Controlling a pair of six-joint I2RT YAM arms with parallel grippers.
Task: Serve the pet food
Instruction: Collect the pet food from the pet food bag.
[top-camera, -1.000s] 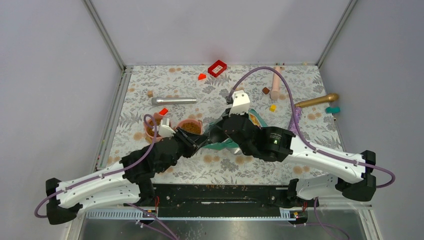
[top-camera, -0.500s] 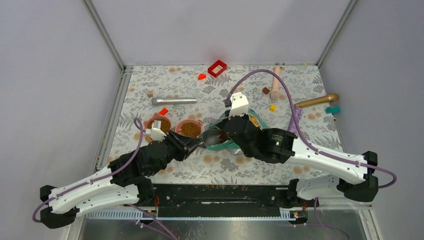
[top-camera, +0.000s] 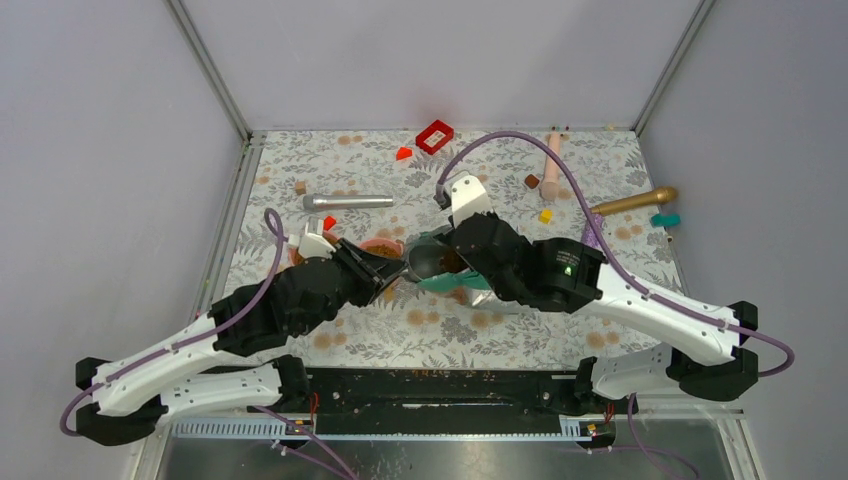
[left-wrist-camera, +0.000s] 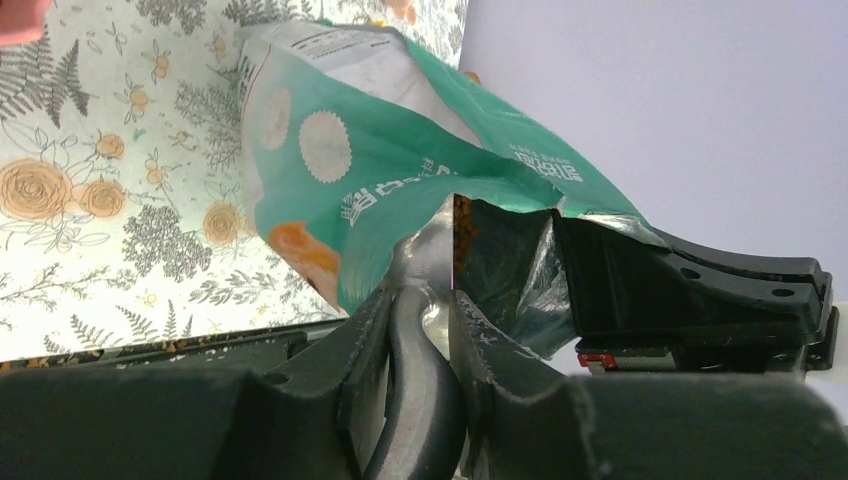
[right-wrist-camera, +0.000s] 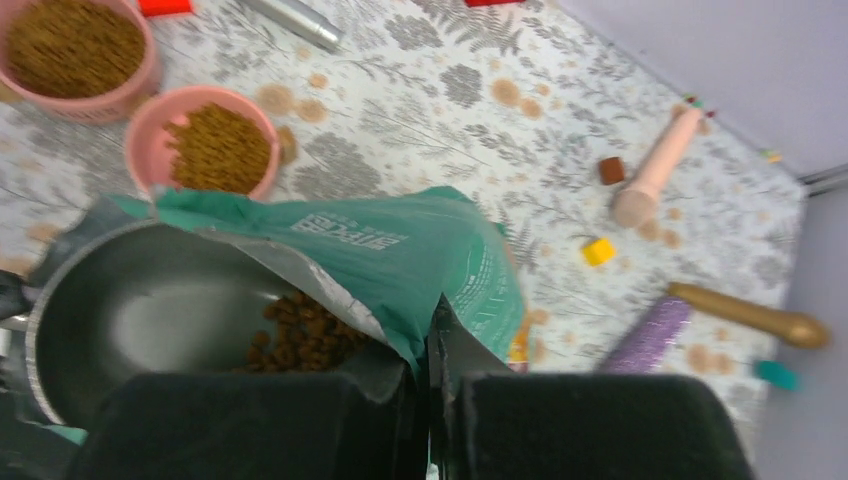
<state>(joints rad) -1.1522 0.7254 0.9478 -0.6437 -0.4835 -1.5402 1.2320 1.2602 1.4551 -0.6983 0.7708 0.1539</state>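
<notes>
Pink bowls (right-wrist-camera: 147, 72) (right-wrist-camera: 148, 152): two. Teal pet-food pouch (right-wrist-camera: 420, 250): one. Metal scoop (right-wrist-camera: 140, 310): one. Silver cylinder (top-camera: 348, 201): one. Red pieces (top-camera: 435, 135) (top-camera: 403, 153) (top-camera: 327, 222): three. Yellow block (top-camera: 545, 215): one. Brown blocks (top-camera: 531, 181) (top-camera: 299, 187): two. Pink rod (top-camera: 551, 165): one. Wooden handle (top-camera: 633, 202): one. Purple stick (right-wrist-camera: 650, 338): one. Teal piece (top-camera: 665, 219): one.

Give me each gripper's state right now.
Left gripper: closed on the handle of the metal scoop.
Right gripper: closed on the edge of the pet food pouch.

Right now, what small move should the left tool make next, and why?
Probably draw the scoop back out of the pouch, kept level: kibble already lies in its bowl, the left tool grips its handle, and the right tool pinches the pouch rim.
</notes>
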